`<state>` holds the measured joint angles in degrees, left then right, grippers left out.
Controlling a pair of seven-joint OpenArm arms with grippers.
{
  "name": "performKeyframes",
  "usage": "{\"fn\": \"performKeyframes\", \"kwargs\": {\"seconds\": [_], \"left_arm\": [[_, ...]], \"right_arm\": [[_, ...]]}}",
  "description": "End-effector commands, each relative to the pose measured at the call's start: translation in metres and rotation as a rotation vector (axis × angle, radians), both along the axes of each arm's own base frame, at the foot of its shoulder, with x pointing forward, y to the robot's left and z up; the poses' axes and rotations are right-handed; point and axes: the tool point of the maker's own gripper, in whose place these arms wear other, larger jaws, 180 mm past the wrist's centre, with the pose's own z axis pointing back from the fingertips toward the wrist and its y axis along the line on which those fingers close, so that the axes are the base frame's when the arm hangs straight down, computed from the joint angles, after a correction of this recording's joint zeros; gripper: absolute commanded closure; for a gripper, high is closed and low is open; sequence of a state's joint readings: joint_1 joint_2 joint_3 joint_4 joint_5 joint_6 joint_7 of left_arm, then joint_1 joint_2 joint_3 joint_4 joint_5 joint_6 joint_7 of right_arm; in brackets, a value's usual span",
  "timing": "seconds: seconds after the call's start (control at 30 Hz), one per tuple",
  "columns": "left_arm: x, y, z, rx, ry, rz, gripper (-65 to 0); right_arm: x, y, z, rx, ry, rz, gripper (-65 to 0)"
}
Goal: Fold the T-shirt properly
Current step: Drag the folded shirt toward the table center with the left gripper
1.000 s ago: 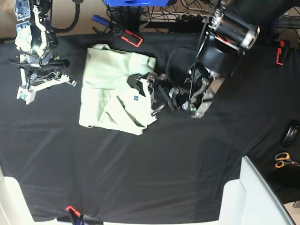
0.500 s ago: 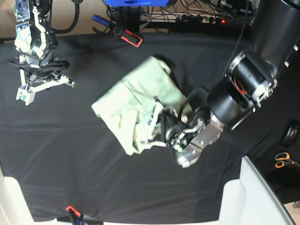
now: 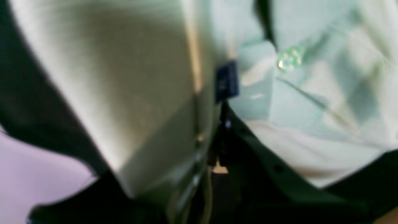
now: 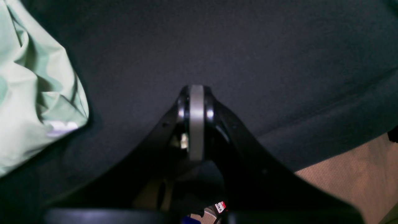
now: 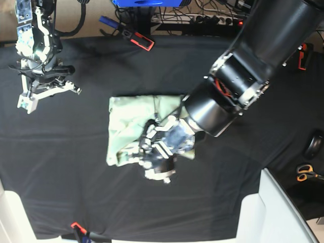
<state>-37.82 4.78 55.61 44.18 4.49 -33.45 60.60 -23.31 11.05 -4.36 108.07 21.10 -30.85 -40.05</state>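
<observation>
Left gripper (image 5: pixel 152 161) pinching mint-green T-shirt (image 5: pixel 126 126) at centre frame on black worktop (image 5: pixel 76 192); right gripper (image 5: pixel 24 101) pressed together, upper left.

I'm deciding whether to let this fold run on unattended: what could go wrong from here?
1. The left gripper is clamped on the T-shirt near its dark blue label; a pull could drag the bundle out of shape.
2. The shirt lies bunched and creased, so wrinkles may get folded in.
3. The right gripper hangs shut, apart from the shirt, so nothing pins the cloth.
</observation>
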Motion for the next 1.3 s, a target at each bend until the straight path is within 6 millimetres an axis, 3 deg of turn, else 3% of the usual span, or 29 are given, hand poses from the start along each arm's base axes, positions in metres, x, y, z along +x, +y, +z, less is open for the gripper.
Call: {"fn": "performKeyframes", "kwargs": {"seconds": [0.0,0.17,0.3,0.5,0.77,1.27], "left_arm": [[0.015,-0.020,0.018,-0.027,-0.055,-0.030,0.0],[0.000,-0.040,0.010,-0.038,-0.041,-0.063,0.0],[-0.005,-0.040,0.007,-0.040,-0.025,-0.056,0.0],[-0.013,-0.008,-0.012,0.044,0.045,0.010,0.0],[-0.016,0.015,-0.018,-0.064,0.140,0.257,0.0],[-0.025,0.015,-0.024,-0.083,0.171,0.290,0.0]], "right_arm": [[0.007,-0.004,0.009,-0.019,-0.038,0.003,0.0],[0.007,-0.005,0.009,-0.022,-0.038,0.004,0.0],[0.007,-0.006,0.009,-0.024,-0.038,0.003,0.0],[0.007,-0.005,0.009,-0.023,-0.038,0.002,0.0],[0.007,-0.005,0.009,-0.022,-0.038,0.004,0.0],[0.005,-0.003,0.007,-0.019,-0.033,0.007,0.0]]}}
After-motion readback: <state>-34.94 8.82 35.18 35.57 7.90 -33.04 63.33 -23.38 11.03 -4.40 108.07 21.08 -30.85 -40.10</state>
